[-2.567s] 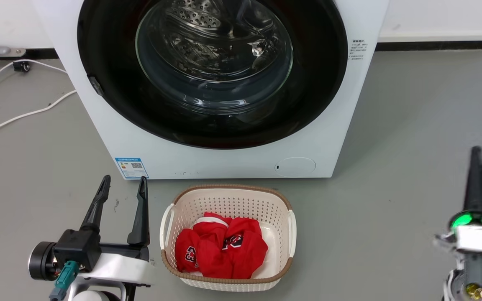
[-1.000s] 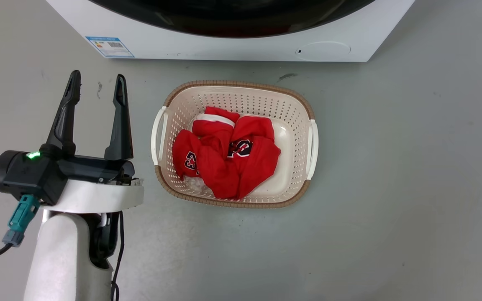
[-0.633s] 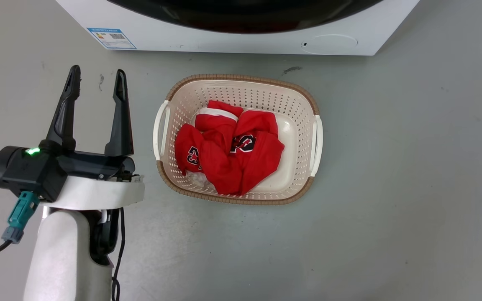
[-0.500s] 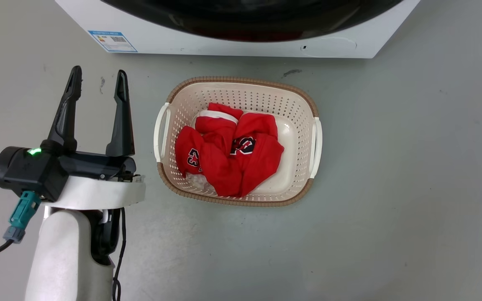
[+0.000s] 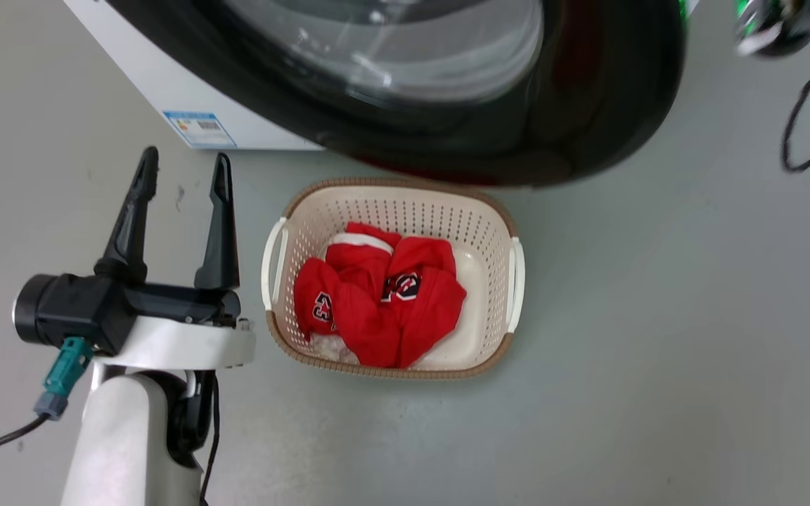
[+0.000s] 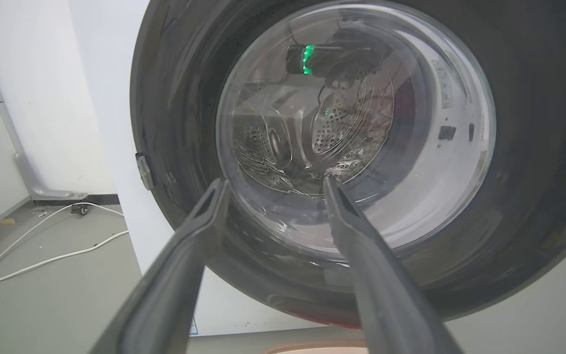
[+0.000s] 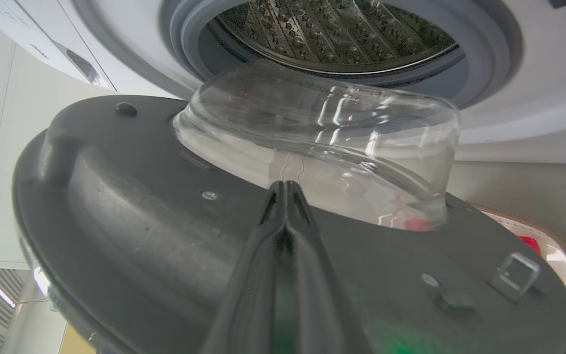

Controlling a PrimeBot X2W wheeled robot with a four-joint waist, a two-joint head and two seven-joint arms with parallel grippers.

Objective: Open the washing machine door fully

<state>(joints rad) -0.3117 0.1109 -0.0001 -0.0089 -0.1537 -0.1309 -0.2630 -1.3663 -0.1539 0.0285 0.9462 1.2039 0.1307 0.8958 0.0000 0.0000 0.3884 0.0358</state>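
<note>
The washing machine door [image 5: 588,105] stands part-open at 12 o'clock, above the laundry basket [image 5: 405,211]. The right gripper [image 7: 285,189], fingers pressed together, noses its inner face beside the glass bowl [image 7: 322,128]. On that slick surface it may skid off. The left gripper [image 5: 185,158], at 8 o'clock, has its fingers spread.

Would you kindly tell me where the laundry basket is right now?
In the head view, the laundry basket sits on the grey floor at centre, in front of the open washing machine door, with the open left gripper to its left.
</note>
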